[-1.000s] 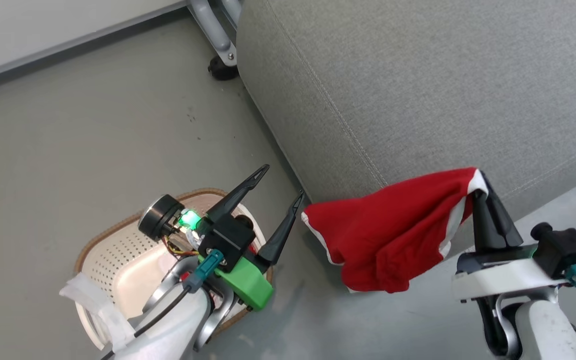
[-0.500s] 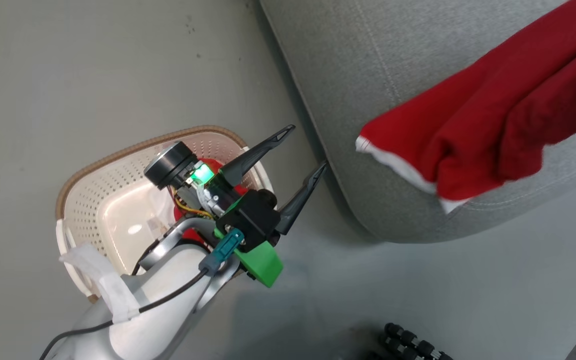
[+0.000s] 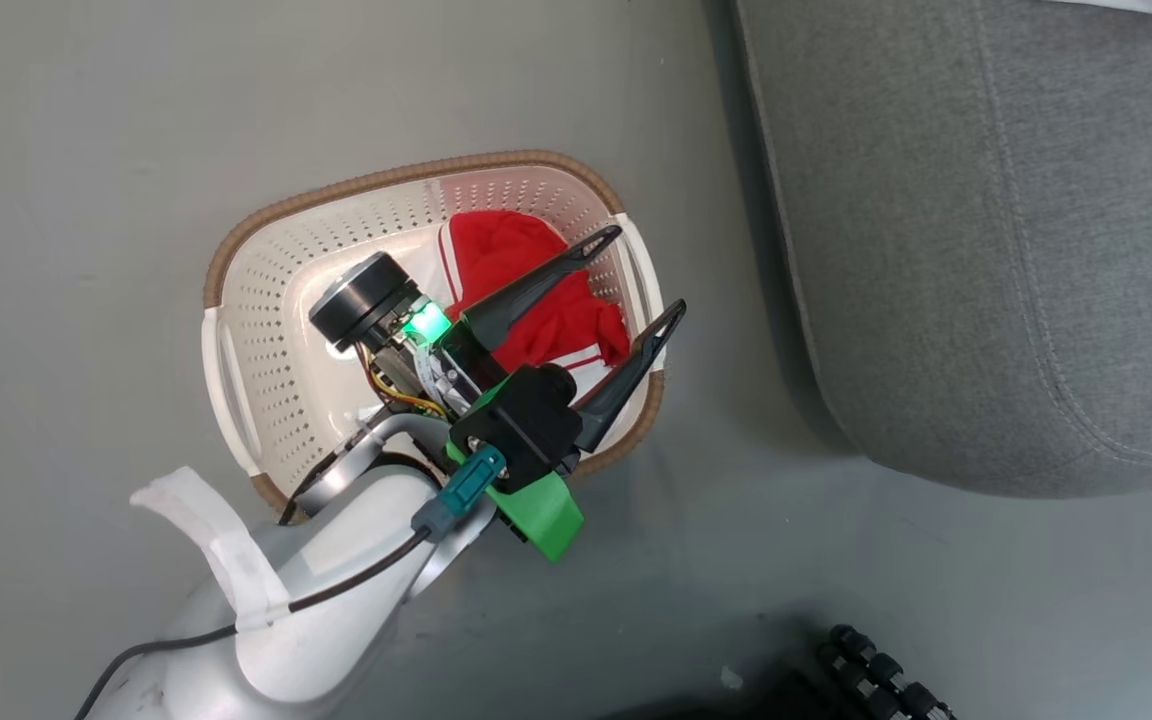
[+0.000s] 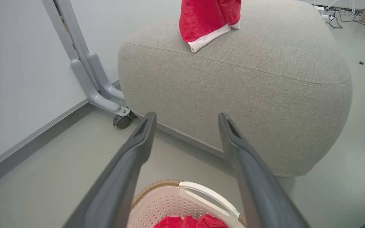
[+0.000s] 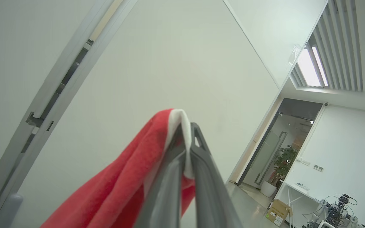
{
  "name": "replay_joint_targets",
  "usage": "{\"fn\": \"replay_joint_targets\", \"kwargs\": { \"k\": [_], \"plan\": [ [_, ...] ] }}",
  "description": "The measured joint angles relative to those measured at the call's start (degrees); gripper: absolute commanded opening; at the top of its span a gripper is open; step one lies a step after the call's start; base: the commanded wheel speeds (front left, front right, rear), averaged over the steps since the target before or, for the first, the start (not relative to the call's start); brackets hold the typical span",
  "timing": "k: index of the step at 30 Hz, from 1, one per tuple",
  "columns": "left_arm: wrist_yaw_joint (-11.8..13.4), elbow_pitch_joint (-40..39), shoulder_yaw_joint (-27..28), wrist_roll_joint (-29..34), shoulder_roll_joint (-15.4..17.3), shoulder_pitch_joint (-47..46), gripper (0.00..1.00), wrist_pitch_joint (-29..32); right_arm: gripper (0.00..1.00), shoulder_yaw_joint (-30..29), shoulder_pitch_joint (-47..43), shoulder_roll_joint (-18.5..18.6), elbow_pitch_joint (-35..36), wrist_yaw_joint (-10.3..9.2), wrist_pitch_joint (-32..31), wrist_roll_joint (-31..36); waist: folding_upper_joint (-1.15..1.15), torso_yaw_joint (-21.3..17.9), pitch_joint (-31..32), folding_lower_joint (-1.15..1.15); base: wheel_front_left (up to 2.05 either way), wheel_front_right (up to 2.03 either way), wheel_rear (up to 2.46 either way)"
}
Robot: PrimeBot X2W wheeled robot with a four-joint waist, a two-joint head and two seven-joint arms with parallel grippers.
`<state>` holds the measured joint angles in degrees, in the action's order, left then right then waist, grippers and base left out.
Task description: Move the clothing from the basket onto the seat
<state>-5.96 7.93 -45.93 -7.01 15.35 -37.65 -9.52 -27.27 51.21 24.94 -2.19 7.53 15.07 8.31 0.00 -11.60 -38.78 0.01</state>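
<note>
**One red garment pinched, another lying in the basket**

The right gripper (image 5: 188,126) has its fingers pressed together on the white hem band of a soft, bright red garment (image 5: 122,190), which drapes down from the pinch over the top of the grey woven seat (image 4: 233,88). The left gripper (image 3: 644,272) is spread wide above the cream perforated basket (image 3: 236,260). A second red garment (image 3: 526,270) with thin white stripes lies crumpled at the basket's end nearest the seat. The basket stands on the floor (image 3: 86,150) just beside the seat.

We see our right hand (image 5: 187,131) clamped on the white edge of a red garment (image 5: 122,190). It hangs before a pale wall (image 5: 169,63).
</note>
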Motion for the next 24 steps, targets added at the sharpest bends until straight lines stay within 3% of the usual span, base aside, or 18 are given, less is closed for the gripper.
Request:
{"fn": "replay_joint_targets", "kwargs": {
  "k": [4,11,12,13,20,24],
  "plan": [
    [0.0,0.4,-0.5,-0.1,-0.1,0.0,1.00,-0.5,0.00,-2.2,-2.5,-1.3,-5.0,0.00,0.0,0.2,0.00,1.5,-1.3,0.00,0.00,0.00,0.00],
    [0.1,1.0,-1.4,-0.8,-0.4,0.4,1.00,-0.6,0.00,-9.3,-11.8,-8.6,-16.1,0.00,0.0,1.0,0.00,2.6,-1.0,-0.01,0.00,0.00,0.00],
    [0.1,1.1,-1.4,-1.0,-0.3,0.7,1.00,-0.6,0.38,-10.3,-12.9,-9.5,-17.3,0.00,0.0,1.1,0.00,2.5,-0.8,-0.01,0.00,0.00,0.00],
    [0.3,1.2,-1.4,-1.3,-0.4,0.9,1.00,-0.6,1.00,-11.4,-13.9,-10.3,-18.1,0.01,0.0,1.3,0.00,2.5,-0.5,-0.01,0.00,0.00,0.00],
    [3.0,2.3,0.0,-3.2,-1.2,2.8,1.00,-1.7,1.00,-16.1,-22.3,-15.3,-17.7,0.00,0.0,2.5,0.00,2.8,2.6,-0.01,0.00,0.00,0.00],
    [4.3,3.8,1.0,-5.0,-2.6,4.7,1.00,-3.3,1.00,-15.9,-28.3,-18.3,-17.7,0.01,0.0,3.1,0.00,3.3,5.4,-0.01,0.00,0.00,0.00]
  ]
}}
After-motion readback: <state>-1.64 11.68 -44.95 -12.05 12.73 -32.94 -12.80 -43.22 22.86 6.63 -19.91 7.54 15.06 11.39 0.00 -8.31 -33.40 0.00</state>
